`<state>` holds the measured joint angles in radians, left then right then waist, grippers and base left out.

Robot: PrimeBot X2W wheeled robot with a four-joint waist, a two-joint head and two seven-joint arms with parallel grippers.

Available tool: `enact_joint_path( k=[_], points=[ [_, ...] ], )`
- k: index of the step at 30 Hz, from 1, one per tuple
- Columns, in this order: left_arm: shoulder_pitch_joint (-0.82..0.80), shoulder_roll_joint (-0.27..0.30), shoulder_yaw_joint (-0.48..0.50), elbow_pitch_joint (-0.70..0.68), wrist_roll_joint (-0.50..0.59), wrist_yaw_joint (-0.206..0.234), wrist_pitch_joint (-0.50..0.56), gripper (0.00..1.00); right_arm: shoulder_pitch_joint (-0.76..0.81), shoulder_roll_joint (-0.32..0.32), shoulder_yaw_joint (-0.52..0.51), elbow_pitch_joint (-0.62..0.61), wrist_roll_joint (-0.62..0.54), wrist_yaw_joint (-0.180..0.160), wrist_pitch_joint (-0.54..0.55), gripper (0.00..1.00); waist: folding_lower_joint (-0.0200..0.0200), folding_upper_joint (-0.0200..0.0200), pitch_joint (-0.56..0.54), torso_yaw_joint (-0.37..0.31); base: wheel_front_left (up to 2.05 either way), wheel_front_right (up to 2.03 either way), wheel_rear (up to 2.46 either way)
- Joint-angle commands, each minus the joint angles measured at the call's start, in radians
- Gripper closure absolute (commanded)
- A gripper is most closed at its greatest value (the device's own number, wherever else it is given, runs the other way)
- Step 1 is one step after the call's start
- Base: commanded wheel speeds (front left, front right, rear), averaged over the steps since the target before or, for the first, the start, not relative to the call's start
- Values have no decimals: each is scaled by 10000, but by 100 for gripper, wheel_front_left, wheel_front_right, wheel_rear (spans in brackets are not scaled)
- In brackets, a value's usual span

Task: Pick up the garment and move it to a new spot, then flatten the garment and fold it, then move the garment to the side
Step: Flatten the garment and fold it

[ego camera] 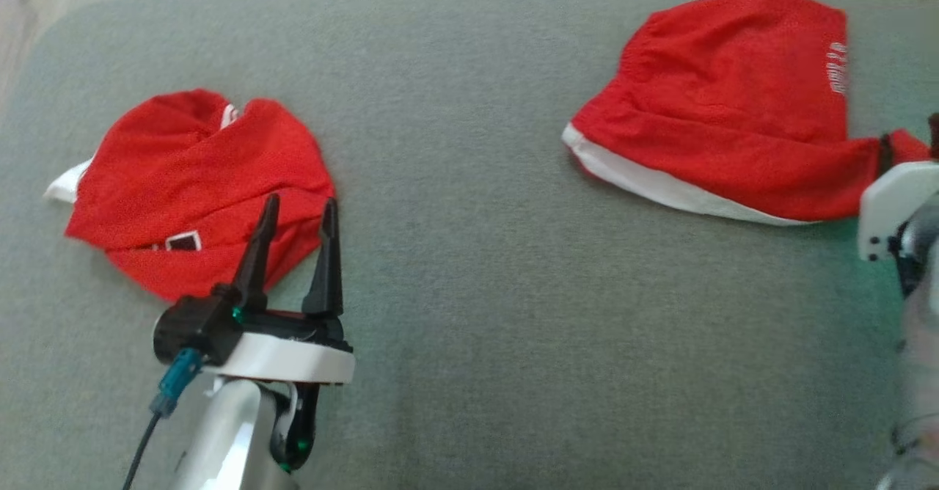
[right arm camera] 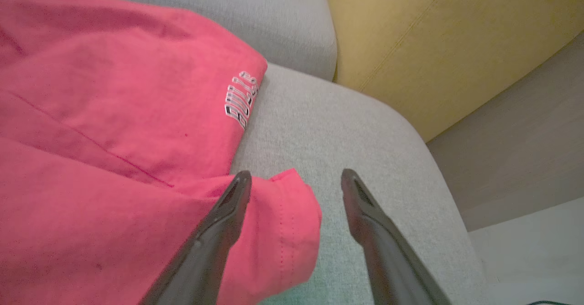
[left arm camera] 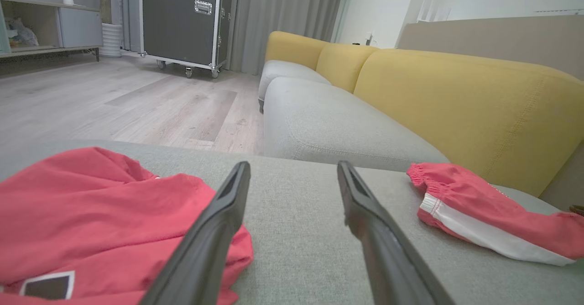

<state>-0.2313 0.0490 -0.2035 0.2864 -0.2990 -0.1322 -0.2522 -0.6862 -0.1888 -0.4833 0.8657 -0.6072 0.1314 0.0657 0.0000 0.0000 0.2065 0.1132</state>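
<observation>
A red garment (ego camera: 719, 108) with a white band and white lettering lies spread on the grey cushion (ego camera: 469, 270) at the far right. It also appears in the left wrist view (left arm camera: 479, 209) and the right wrist view (right arm camera: 114, 136). My right gripper (ego camera: 910, 141) is at its right end, open (right arm camera: 294, 175), with a loose red corner lying on the cushion between the fingers. A second, crumpled red garment (ego camera: 191, 174) (left arm camera: 91, 204) with a small black patch lies at the left. My left gripper (ego camera: 301, 204) (left arm camera: 292, 168) hovers open over its right edge, holding nothing.
The cushion's far edge drops to a pale wood floor (left arm camera: 114, 99). A yellow backrest (left arm camera: 456, 99) (right arm camera: 433, 35) rises beyond the cushion's right end. A black wheeled case (left arm camera: 182, 17) stands far off. Bare grey cushion lies between the two garments.
</observation>
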Motion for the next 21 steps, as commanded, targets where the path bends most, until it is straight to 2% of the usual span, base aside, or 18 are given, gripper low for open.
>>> enact_joint_path(
  k=[1,7,11,15,18,21],
  points=[
    [-297,141,427,-365,13,16,-95,0,-361,343,25,-475,-82,-7,-578,0,0,0,-274,-396,0,0,0],
    [-120,146,633,-544,1,16,-95,0,-305,1094,-49,-756,270,-7,-2105,0,0,0,-608,-1058,0,0,0],
    [29,125,700,-714,-9,16,-95,0,-23,1354,595,-913,1171,-7,-3038,0,0,0,-808,-1529,0,0,0],
    [117,102,685,-813,-36,16,-95,0,681,1379,2079,-1272,3389,-7,-3257,0,0,0,-922,-1846,0,0,0],
    [176,92,646,-851,-40,16,-95,0,1703,1382,3103,-2495,5021,-7,-3268,0,0,0,-945,-2027,0,0,0],
    [193,101,679,-877,-54,16,-95,0,2812,1383,3828,-3732,6056,-7,-3271,0,0,0,-878,-2232,0,0,0]
  ],
)
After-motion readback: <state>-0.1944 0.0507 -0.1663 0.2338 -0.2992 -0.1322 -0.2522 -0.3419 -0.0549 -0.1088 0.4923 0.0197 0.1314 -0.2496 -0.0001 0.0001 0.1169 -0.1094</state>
